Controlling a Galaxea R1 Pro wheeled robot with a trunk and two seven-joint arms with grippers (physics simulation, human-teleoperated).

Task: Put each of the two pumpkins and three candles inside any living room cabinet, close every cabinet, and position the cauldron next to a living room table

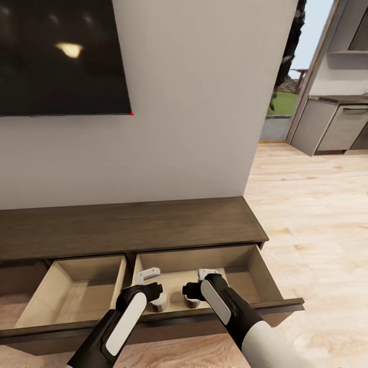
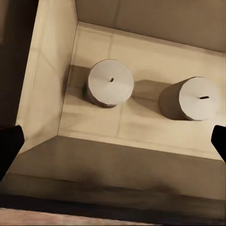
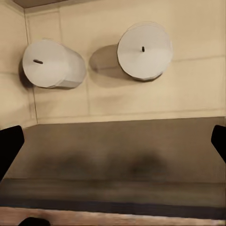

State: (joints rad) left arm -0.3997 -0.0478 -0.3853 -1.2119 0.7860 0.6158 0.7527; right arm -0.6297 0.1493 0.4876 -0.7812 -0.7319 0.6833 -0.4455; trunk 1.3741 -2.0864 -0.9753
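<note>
Two candles in my open drawer

My left pincer (image 1: 148, 274) and right pincer (image 1: 206, 274) hang released over the dark plank cabinet (image 1: 128, 225); two squat, matte beige-grey candles (image 2: 110, 83) (image 2: 193, 99) stand apart on its smooth pale drawer floor (image 2: 141, 61).

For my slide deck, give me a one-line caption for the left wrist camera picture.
Two candles stand upright and apart on the floor of the open cabinet drawer.

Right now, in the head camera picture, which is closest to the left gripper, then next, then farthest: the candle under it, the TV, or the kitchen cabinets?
1. Candle, in the open drawer just under the left gripper.
2. TV, up on the wall, left side.
3. Kitchen cabinets, far off to the right.
</note>
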